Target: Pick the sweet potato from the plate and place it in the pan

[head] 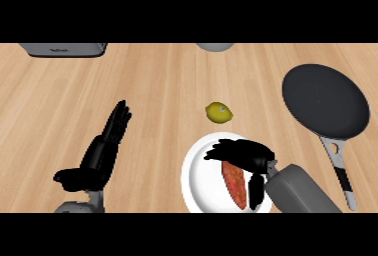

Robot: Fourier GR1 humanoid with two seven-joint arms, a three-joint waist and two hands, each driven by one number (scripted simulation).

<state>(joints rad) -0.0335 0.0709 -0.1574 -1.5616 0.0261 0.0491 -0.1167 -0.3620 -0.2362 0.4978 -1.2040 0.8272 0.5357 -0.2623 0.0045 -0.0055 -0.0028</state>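
A long reddish sweet potato (235, 186) lies on the white plate (201, 172) near the lower middle of the head view. My right hand (247, 156) is over the plate, fingers curled at the potato's far end and thumb hanging along its right side; the potato still rests on the plate. The dark pan (325, 100) sits to the upper right, its grey handle (341, 169) pointing toward the lower edge. My left hand (107, 142) rests open at the lower left, fingers straight and pointing away.
A small yellow-green fruit (219, 112) lies on the wooden counter just beyond the plate. A grey appliance (63, 48) stands at the far left edge, and a grey round object (215, 46) shows at the far middle.
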